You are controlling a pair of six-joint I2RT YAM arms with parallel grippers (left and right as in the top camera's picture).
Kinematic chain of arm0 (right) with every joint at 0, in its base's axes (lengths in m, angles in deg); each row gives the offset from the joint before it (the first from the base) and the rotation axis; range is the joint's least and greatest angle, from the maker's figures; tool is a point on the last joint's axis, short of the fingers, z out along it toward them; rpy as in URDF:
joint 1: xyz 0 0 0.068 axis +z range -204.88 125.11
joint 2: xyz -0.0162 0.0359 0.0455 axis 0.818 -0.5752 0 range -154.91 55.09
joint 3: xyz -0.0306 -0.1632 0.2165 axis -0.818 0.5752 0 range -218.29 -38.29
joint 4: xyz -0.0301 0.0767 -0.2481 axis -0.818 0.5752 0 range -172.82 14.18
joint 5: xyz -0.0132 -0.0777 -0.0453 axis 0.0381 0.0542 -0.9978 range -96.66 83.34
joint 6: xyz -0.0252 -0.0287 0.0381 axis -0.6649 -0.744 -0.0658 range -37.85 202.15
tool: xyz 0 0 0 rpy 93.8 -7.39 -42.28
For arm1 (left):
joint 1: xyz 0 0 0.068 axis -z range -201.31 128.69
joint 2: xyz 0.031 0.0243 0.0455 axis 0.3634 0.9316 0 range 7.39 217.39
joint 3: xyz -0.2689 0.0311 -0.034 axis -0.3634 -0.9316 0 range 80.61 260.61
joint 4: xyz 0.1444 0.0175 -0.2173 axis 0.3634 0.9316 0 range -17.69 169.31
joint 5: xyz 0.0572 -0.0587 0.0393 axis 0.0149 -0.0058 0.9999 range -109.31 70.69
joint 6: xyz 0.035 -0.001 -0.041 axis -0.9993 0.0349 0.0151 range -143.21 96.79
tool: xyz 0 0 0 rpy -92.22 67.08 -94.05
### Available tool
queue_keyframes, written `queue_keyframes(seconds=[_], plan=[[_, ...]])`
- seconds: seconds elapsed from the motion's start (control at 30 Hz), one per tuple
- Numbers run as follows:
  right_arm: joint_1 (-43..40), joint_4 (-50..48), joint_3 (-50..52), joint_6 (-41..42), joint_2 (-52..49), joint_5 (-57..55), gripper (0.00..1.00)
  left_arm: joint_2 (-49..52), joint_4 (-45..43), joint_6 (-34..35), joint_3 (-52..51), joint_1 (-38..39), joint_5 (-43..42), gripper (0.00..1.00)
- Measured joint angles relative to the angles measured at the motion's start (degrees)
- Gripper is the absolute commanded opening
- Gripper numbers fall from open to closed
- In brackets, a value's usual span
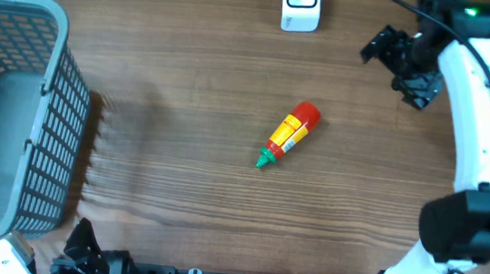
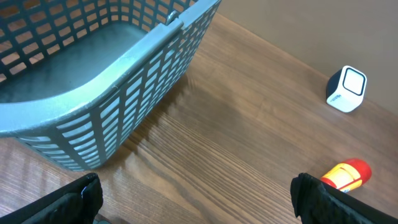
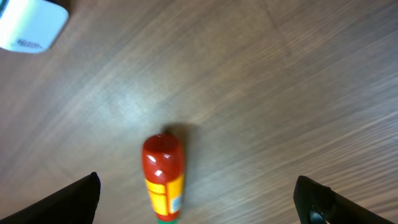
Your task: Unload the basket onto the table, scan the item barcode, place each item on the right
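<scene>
The sauce bottle (image 1: 288, 136) lies on its side near the middle of the wooden table (image 1: 187, 76). Nothing is touching it. Its red base points up toward the far right and its green cap points down toward the near left, with the yellow label facing up. From the right wrist camera, the bottle (image 3: 163, 180) sits low in the frame with its red end uppermost, flat on the wood.

The right gripper (image 1: 398, 66) hangs past the bottle toward the far right corner. Its jaws are spread wide and hold nothing, and in its own view the dark fingertips (image 3: 74, 199) sit at the frame's edges. The white barcode scanner (image 1: 301, 4) stands at the far edge, well apart from the bottle. The blue-grey mesh basket (image 1: 22, 2) fills the left side. The left gripper (image 2: 199, 208) is near the basket at the near-left edge, also released, with its fingers wide and empty.
</scene>
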Motion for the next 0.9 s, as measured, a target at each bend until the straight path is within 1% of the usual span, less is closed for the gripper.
queue_keyframes(seconds=[0.1,0.17,0.27,0.33,0.37,0.43,0.47,0.5,0.53,0.57,0.6,0.7,0.83,0.87,0.9], plan=[[-0.68,-3.52,11.17,-3.21,2.32,1.07,1.0,0.0,0.0,0.0,0.0,0.0,0.0,1.0],[0.31,-6.1,15.91,-3.61,2.1,1.29,1.0,0.0,-0.02,0.0,0.0,0.0,0.0,1.0],[2.1,-5.62,16.96,-4.55,2.19,1.62,1.0,0.0,0.0,0.0,0.0,0.0,0.0,1.0],[2.58,-3.08,17.11,-5.66,3.65,1.44,1.0,0.0,0.0,0.0,0.0,0.0,0.0,1.0],[2.56,-2.8,17.88,-6.03,5.88,0.76,1.0,0.0,0.02,0.0,0.0,0.0,0.0,1.0],[2.54,-5.27,23.08,-6.23,14.78,-0.39,1.0,0.0,0.04,0.0,0.0,0.0,0.0,1.0],[2.54,-9.92,27.65,-6.19,21.57,-1.01,1.0,0.0,-0.07,0.0,0.0,0.0,0.0,1.0],[2.56,-13.81,31.1,-6.16,26.25,-1.36,0.94,0.0,0.02,0.0,0.0,0.0,0.02,1.0],[2.54,-17.44,33.42,-5.88,28.72,-1.36,0.87,0.0,0.02,0.0,0.0,0.0,0.0,1.0],[2.54,-20.83,34.93,-5.44,29.73,-1.16,0.98,0.0,-0.02,0.0,0.0,0.0,0.0,1.0],[2.54,-22.88,35.36,-5.18,29.51,-0.79,1.0,0.0,-0.02,0.02,0.0,0.0,0.0,1.0],[3.04,-28.61,35.82,-4.9,27.67,2.58,1.0,0.0,-0.02,0.0,0.0,0.0,0.0,1.0],[9.03,-31.63,35.82,-3.58,18.1,4.02,0.98,0.0,0.04,0.0,0.0,0.0,0.0,1.0],[12.48,-33.18,35.82,-2.43,12.57,4.37,0.98,0.0,-0.02,0.0,0.0,0.0,0.0,1.0],[13.68,-34.42,35.93,-1.92,10.49,4.5,0.98,0.0,-0.02,0.0,0.0,0.0,0.0,1.0]])
